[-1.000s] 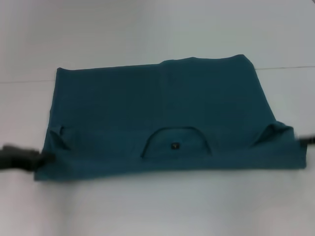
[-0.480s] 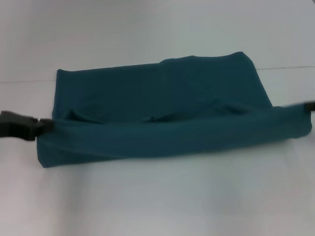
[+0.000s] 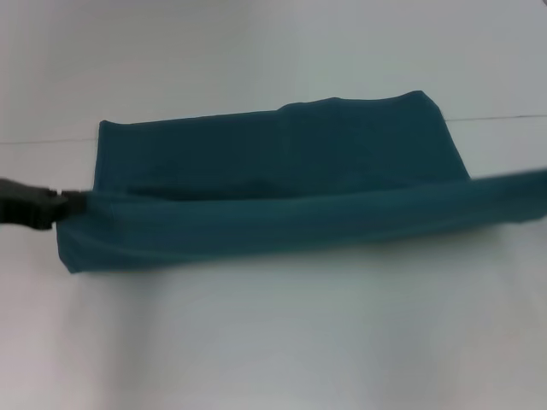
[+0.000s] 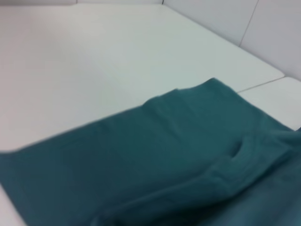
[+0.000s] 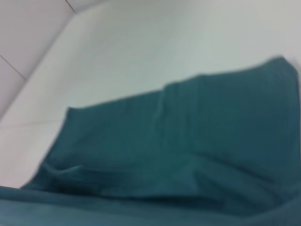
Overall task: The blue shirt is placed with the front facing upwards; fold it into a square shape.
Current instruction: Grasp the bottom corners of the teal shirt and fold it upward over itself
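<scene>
A plain white table (image 3: 273, 342) fills the head view, evenly lit and matte. A thin dark seam (image 3: 496, 117) runs across it toward the far edge. In the left wrist view, the table's far edge meets a pale wall (image 4: 235, 19) of large panels divided by thin joint lines, seen again in the right wrist view.

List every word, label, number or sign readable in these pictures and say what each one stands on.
None can be read. The dark teal-blue cotton shirt shows only plain fabric in all three views; no lettering or tag is visible. The white table carries no markings. The black left gripper, at the shirt's raised near edge, shows no label either.
</scene>
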